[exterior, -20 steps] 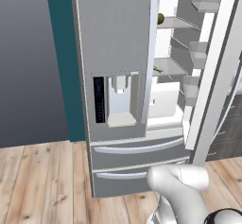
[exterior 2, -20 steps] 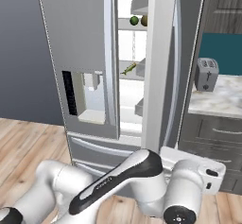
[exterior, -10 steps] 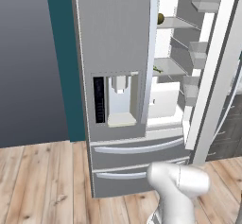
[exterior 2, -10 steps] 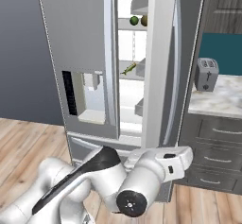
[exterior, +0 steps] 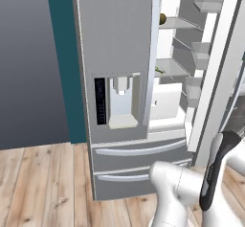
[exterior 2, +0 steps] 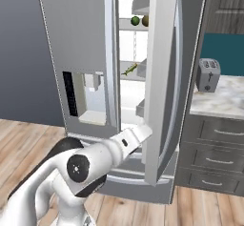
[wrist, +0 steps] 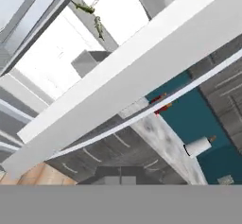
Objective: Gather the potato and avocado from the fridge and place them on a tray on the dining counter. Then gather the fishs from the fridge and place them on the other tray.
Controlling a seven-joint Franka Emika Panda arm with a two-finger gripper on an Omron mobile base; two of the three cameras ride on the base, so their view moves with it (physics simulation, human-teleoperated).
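Observation:
The grey steel fridge (exterior 2: 81, 39) stands with its left door shut and its right door (exterior 2: 162, 77) swung open. On the top shelf inside, the dark green avocado (exterior 2: 135, 20) sits just left of the brownish potato (exterior 2: 145, 20). The slender grey-green fishs (exterior 2: 131, 69) lie on the middle shelf; in the tilted hand view they are the two fish (wrist: 98, 27) at the upper left. My arm (exterior 2: 119, 146) reaches toward the lower inner edge of the open door. My gripper (wrist: 119, 180) is shut with nothing in it. The trays and the dining counter are out of view.
A marbled counter (exterior 2: 217, 103) over dark grey drawers (exterior 2: 214, 158) stands right of the fridge, with a toaster (exterior 2: 208, 75) on it. A paper towel roll (wrist: 196, 146) lies on that counter. The open door's white edge (wrist: 142, 72) crosses close in front of the hand. Wooden floor lies below.
The arm has risen from low in front of the base and stretched toward the open fridge door. The fridge and the food have not moved. The gripper stayed shut.

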